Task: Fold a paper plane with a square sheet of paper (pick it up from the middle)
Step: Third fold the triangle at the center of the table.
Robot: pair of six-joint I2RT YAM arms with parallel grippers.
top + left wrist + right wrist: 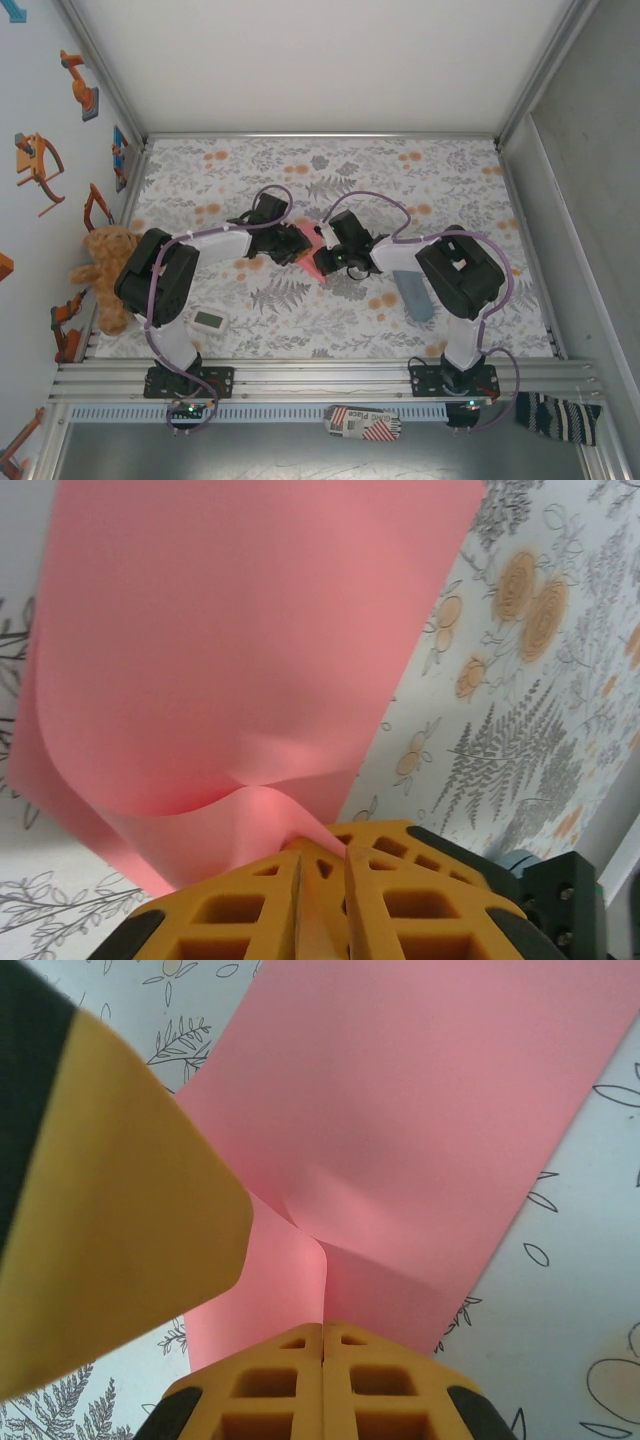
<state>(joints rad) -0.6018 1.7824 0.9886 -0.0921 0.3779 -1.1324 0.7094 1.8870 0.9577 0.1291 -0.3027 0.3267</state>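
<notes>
The square sheet of paper (313, 262) is salmon pink and sits mid-table between both grippers, buckled upward. In the right wrist view the paper (420, 1110) rises into a pinched ridge, and my right gripper (322, 1328) is shut on that ridge. My left gripper (296, 246) faces it from the left. In the left wrist view a curled fold of the paper (240, 640) reaches down to the left gripper (325, 848), whose orange fingers stand a narrow gap apart. One left finger (110, 1210) looms at the left of the right wrist view. The right gripper (327, 256) meets the sheet from the right.
A grey-blue pouch (412, 295) lies by the right arm. A small white device (209, 319) rests near the left base. A teddy bear (105, 270) sits at the table's left edge. A striped box (363, 422) and a dark cloth (560, 415) lie below the front rail.
</notes>
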